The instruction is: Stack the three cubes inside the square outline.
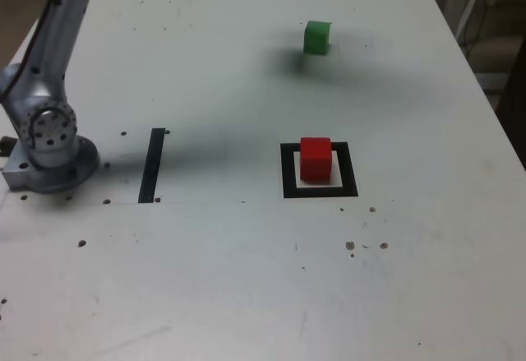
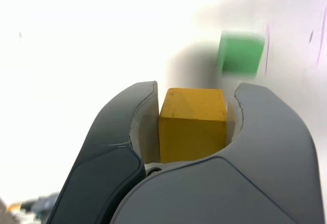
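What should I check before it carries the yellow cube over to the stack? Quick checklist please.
1. Grip: gripper shut on yellow cube, jaws on both sides. Ok.
2. Cube lifted off the table: seen at the top edge of the exterior view, above the surface. Ok.
3. Base in place: red cube sits inside the square outline. Ok.
4. Red cube's top bare. Ok.
5. Red cube off centre: sits toward the far edge of the cream centre. Cannot tell if that matters.
6. Green cube stands apart from the outline, near the gripper. Watch it.
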